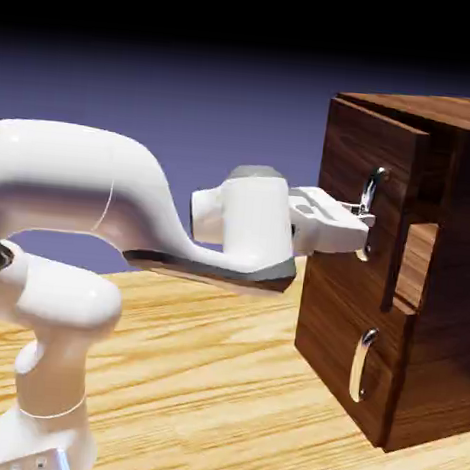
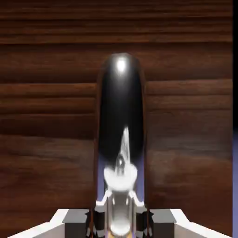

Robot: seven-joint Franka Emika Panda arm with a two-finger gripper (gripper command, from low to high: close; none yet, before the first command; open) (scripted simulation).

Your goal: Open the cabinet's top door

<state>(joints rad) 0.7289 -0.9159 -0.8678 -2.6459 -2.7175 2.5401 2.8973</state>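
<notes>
gripper [image 2: 120, 224] is clamping the handle [image 2: 122, 97] rn, top door [image 1: 349, 149] is sitting ajar; imo it's needing a slow pull following the door's swing, w/o twisting tbh

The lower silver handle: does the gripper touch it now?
Apart. In the exterior view, the gripper is up at the upper handle, with dark wood between it and the lower handle.
</notes>
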